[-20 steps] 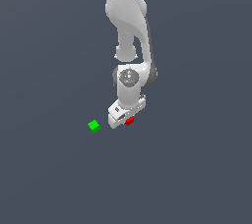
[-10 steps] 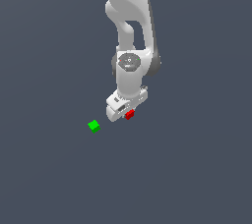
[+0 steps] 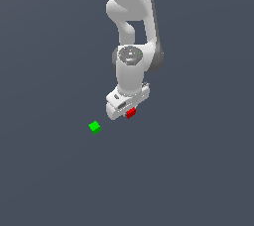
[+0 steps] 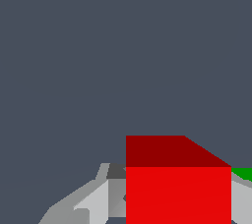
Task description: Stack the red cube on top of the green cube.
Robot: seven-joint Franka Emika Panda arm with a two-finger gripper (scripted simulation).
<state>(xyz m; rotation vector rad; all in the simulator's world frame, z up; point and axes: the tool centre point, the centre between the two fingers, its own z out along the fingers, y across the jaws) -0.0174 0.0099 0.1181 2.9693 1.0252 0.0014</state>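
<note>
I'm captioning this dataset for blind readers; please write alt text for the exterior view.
A white robot arm reaches down over a plain dark grey floor, its gripper around a tiny red cube. A matching green cube sits apart on the floor, toward the exterior view's left.

White, rounded arm (image 3: 130, 7) w/ dark grey bands at the joints. Round grey cap on wrist joint. Boxy white hand, pale grey underneath.
</note>
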